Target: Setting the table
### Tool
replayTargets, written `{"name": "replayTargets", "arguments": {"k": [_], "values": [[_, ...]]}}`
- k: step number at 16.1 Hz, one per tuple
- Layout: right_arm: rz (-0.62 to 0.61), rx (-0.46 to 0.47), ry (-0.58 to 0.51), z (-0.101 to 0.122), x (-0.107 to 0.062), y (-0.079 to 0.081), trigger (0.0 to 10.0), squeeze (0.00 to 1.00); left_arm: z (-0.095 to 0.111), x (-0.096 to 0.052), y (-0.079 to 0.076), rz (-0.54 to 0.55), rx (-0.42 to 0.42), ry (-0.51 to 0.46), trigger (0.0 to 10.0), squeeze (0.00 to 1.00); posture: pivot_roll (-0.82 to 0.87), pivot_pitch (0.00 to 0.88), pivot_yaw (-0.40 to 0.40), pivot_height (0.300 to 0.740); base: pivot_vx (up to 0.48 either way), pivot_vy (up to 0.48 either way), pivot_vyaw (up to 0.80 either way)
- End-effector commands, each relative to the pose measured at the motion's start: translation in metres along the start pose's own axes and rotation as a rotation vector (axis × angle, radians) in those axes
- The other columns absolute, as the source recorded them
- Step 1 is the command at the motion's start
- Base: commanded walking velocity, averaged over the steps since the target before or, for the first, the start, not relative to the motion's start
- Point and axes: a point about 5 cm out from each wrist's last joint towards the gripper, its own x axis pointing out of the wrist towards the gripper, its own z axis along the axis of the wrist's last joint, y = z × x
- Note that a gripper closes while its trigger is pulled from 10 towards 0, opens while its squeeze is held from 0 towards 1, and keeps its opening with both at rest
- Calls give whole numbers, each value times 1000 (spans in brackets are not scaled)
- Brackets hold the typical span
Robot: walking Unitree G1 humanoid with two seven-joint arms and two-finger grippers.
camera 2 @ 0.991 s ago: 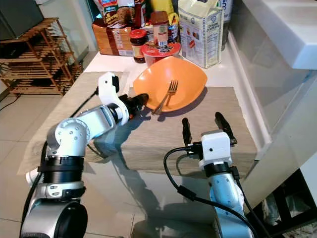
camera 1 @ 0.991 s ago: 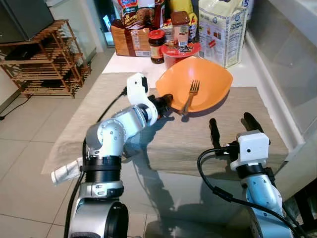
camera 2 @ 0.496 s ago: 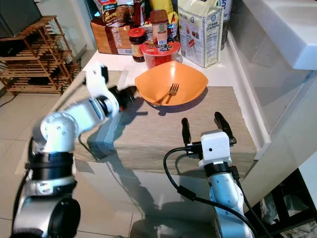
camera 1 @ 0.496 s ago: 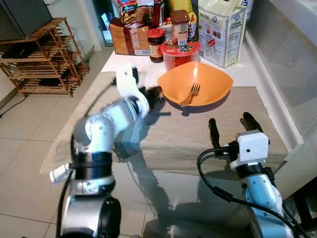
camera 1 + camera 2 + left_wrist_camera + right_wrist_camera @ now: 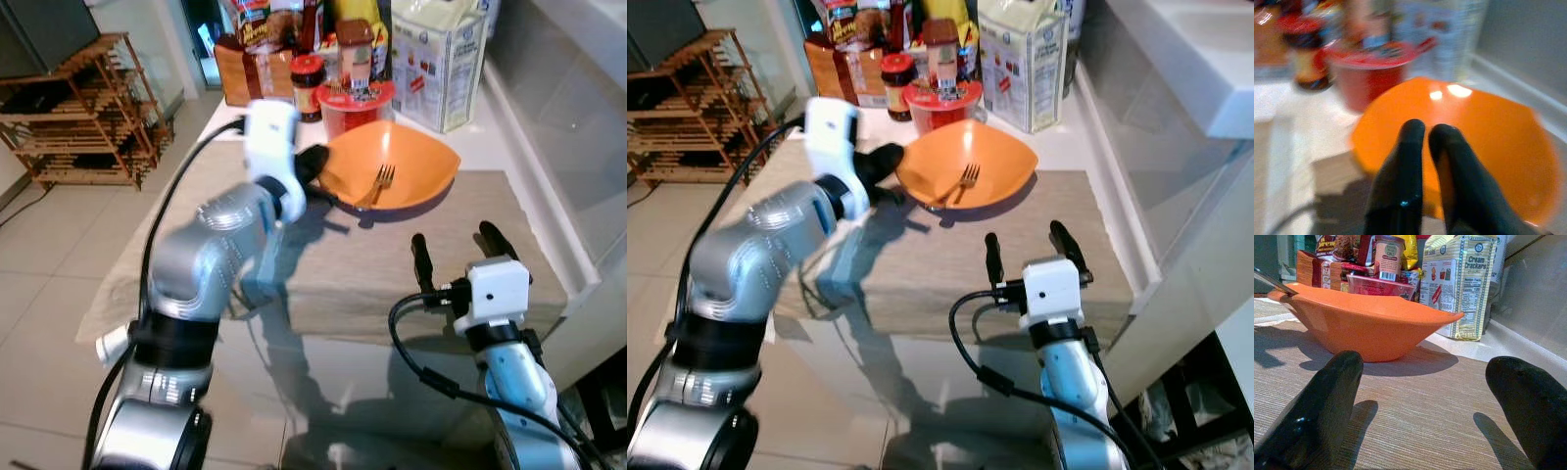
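Note:
An orange bowl (image 5: pixel 407 162) lies flat at the far end of a tan placemat (image 5: pixel 392 269), with a metal fork (image 5: pixel 377 184) resting inside it. My left gripper (image 5: pixel 315 164) hovers by the bowl's left rim. In the left wrist view its two black fingers (image 5: pixel 1413 147) are pressed together with nothing between them, and the bowl (image 5: pixel 1493 132) is just beyond. My right gripper (image 5: pixel 453 238) rests low over the near part of the mat, open, pointing at the bowl (image 5: pixel 1366 325) from a short way off.
Groceries crowd the back of the table: a cream crackers box (image 5: pixel 441 59), a red noodle cup (image 5: pixel 355 103), a dark jar (image 5: pixel 309 76) and a bread pack (image 5: pixel 245 73). A wooden rack (image 5: pixel 88 113) stands on the floor at left. A white ledge (image 5: pixel 578 117) runs along the right.
The bowl, tilted up on its edge a second ago, now lies flat on the mat. My left arm has risen and its gripper hovers by the bowl's left rim. The right arm is unmoved.

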Motion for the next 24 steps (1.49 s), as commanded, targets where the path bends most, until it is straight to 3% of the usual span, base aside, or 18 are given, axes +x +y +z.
{"name": "replayTargets", "arguments": {"k": [1, 7, 9, 12, 16, 17, 21, 24], "values": [[18, 9, 76, -13, -3, 3, 10000, 0, 9, -3, -6, -42, 47, -40, 10000, 1000, -207, 0, 128, 722, 0, 0, 0], [20, 16, 75, -12, -2, 6, 10000, 0, 11, 5, -9, -119, 83, -24, 10000, 1000, -205, 0, 137, 722, 0, 0, 0], [17, 19, 71, -11, -2, 6, 10000, 0, 8, 9, -4, -119, 103, -3, 10000, 1000, -204, 0, 140, 722, 0, 0, 0], [13, 21, 61, -8, -4, 7, 10000, 0, -10, 17, 17, -91, 99, 70, 10000, 1000, -210, 0, 144, 722, 0, 0, 0], [12, 20, 61, -8, -4, 7, 10000, 0, -7, 26, 15, -127, 105, 81, 10000, 1000, -214, 0, 148, 722, 0, 0, 0], [12, 20, 62, -8, -4, 7, 10000, 0, -4, 29, 13, -137, 105, 79, 10000, 0, -215, 0, 148, 722, 0, 0, 0], [4, 25, 67, -9, -6, 9, 10000, 0, 8, 41, 6, -193, 69, 84, 10000, 0, -222, 0, 167, 722, 0, 0, 0], [4, 27, 69, -9, -7, 11, 10000, 0, 1, 48, 4, -216, 38, 165, 10000, 0, -225, 0, 172, 722, 0, 0, 0]]}}
